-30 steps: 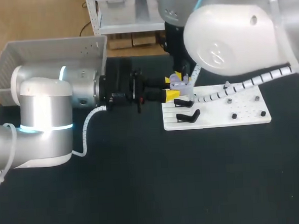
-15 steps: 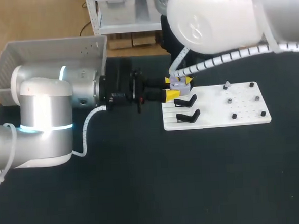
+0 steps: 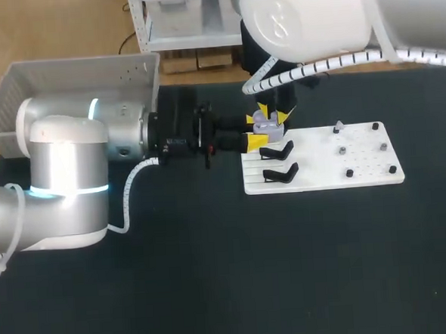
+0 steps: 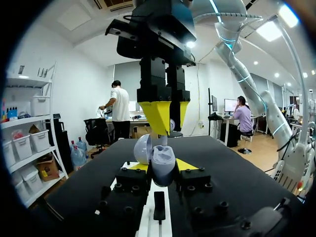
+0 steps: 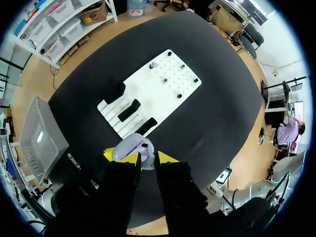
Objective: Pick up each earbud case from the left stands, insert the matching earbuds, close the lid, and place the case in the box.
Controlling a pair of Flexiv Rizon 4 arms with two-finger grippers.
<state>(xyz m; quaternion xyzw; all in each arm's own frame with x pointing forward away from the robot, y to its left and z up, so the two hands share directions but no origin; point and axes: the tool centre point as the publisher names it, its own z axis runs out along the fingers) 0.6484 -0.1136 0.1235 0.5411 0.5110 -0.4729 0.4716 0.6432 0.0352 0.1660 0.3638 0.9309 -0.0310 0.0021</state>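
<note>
A lavender earbud case (image 3: pixel 264 127) with its lid up sits between the yellow fingers of my left gripper (image 3: pixel 256 131), which is shut on it at the white board's left end. In the left wrist view the case (image 4: pixel 163 167) stands upright and the open lid (image 4: pixel 142 148) leans to one side. My right gripper (image 4: pixel 168 118) hangs straight above the case, tips pointing down and close together, with a small earbud pinched between them. From the right wrist, the case (image 5: pixel 131 146) lies just under my right gripper (image 5: pixel 148 158).
The white board (image 3: pixel 359 166) carries two black stands (image 3: pixel 279 152) at its left and small pegs at its right, one bearing a pale earbud (image 3: pixel 338 127). A grey box (image 3: pixel 66 74) stands at the table's back left, behind my left arm.
My right arm has moved only a little, turning its gripper slightly over the open case. The left arm and the case have stayed still.
</note>
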